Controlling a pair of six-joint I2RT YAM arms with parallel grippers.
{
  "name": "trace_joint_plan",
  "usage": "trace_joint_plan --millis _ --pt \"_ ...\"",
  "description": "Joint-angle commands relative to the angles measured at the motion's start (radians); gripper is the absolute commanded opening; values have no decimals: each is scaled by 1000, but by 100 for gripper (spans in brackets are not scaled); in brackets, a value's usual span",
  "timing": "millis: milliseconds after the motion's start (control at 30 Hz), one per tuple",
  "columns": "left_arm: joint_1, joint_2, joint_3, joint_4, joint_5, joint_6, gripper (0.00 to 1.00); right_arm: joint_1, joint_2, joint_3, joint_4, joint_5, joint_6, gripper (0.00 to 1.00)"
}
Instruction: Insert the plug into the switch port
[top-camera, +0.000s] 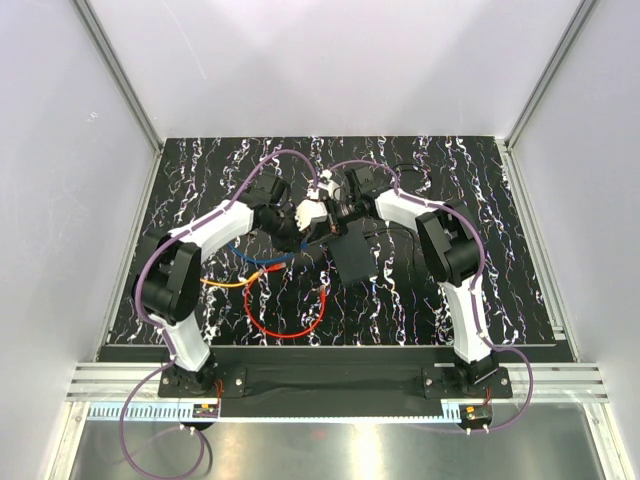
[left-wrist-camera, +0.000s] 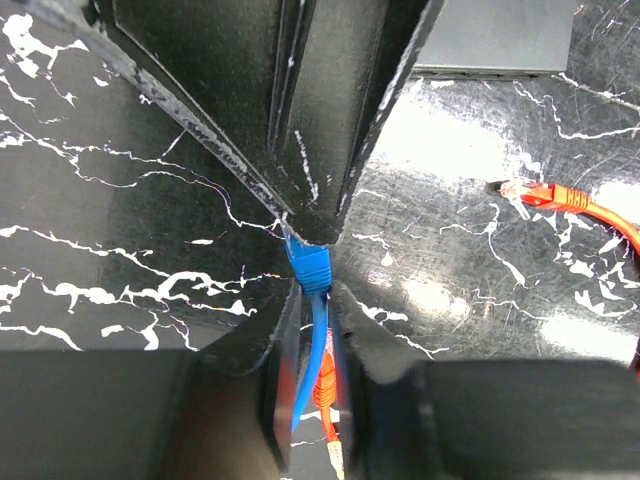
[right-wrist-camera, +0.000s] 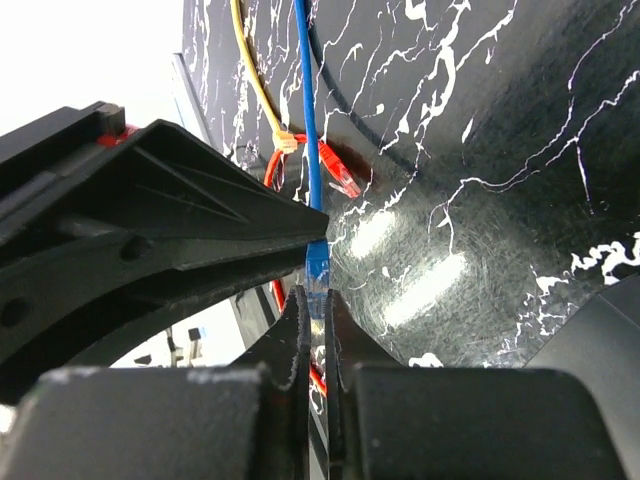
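A: Right hand (right-wrist-camera: 316, 300) pinched shut on the blue plug (right-wrist-camera: 318, 262), tip to tip with the left hand (left-wrist-camera: 315, 315) above the middle of the table (top-camera: 500, 200).

B: And the left, holding anything?

A: Narrow, with fingers either side of the blue cable (right-wrist-camera: 305, 100) just behind the plug. Gripping or only flanking, cannot tell.

B: Where to next?

A: To the box (top-camera: 355, 258), flat on the table at about 5 o'clock from the two hands in the top view, just beside them. No sight of the port from here; probably somewhere along an edge of the box.

B: How to do this step well?

A: Confirm the right pinch first, then release the left fully and clear it away. Check the clip side, hidden by the fingers for now. Square the plug's nose to the port and push straight in along the table, with no twist. Probably wise to brace the box with the left hand against sliding.

B: Any snags?

A: Slack trailing off toward 8 o'clock, likely to tug the plug askew. Also a loose orange plug (left-wrist-camera: 545, 195) on the table, at 3 o'clock in the left wrist view. Leave that alone.
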Motion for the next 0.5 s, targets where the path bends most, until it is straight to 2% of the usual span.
trace_joint_plan --millis 0,33,167,467 --pt "-2 -66 -23 43 43 27 28 9 -13 -31 110 -37 71 0" --pt "0 -72 -27 54 31 26 34 9 -16 -40 130 -37 90 0" --pt "0 -84 -49 72 7 18 38 7 -30 -83 198 -40 166 0" --pt "0 -58 -60 84 -23 32 37 4 -39 -106 247 -50 222 0"
